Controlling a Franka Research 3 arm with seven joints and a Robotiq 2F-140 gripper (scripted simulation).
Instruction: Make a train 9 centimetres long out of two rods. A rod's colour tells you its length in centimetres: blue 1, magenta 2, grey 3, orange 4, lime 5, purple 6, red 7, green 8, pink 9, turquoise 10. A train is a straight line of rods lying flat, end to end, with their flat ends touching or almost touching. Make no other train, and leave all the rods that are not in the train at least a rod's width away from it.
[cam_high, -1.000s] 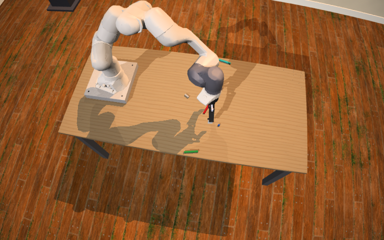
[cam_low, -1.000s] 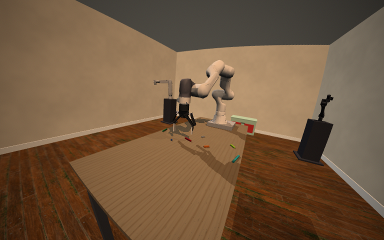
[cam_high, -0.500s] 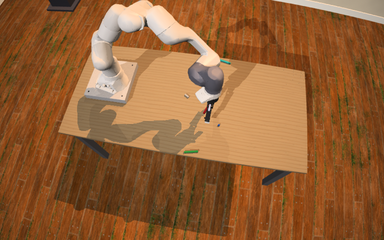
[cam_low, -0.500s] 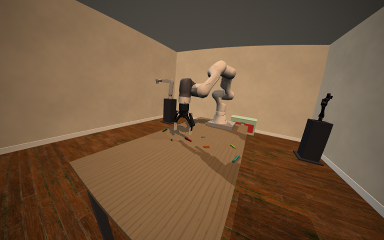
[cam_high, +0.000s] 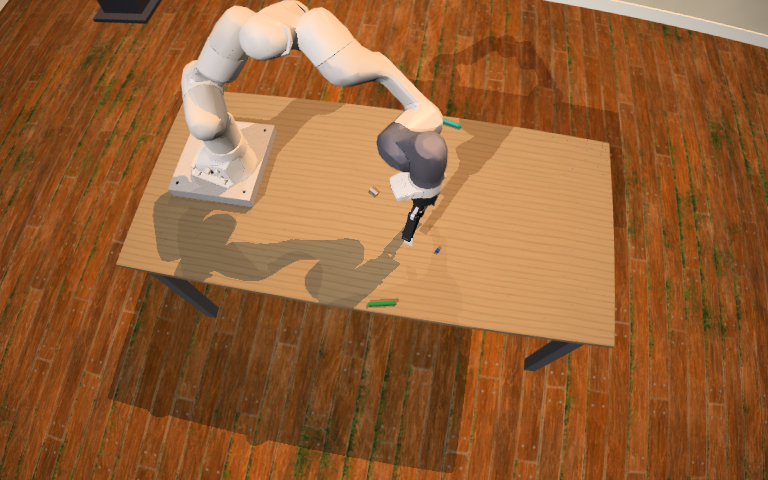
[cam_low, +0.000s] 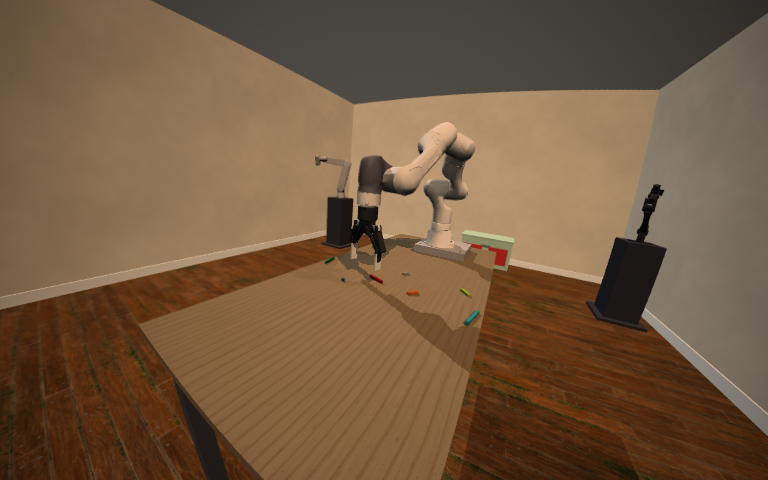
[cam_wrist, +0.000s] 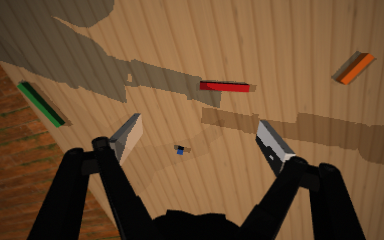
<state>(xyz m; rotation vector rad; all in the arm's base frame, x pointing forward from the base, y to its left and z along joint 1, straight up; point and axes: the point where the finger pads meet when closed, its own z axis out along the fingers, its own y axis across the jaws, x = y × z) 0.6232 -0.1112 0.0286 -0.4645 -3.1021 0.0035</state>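
We see no readable writing; our gripper (cam_wrist: 199, 137) hangs with fingers spread, empty, above the blue rod (cam_wrist: 180, 149).

White arm (cam_high: 339, 56), grey wrist, black linkages

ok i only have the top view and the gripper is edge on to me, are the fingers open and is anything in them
observer: The gripper is wide open and holds nothing; the wrist view shows the blue rod on the table between its fingers.
operator: is the arm hiding any rods from me
observer: Yes, a red rod lies flat just beyond the fingertips, apart from the blue rod.
operator: anything else under there
observer: An orange rod lies off to the red one's right in the wrist view, touching nothing.
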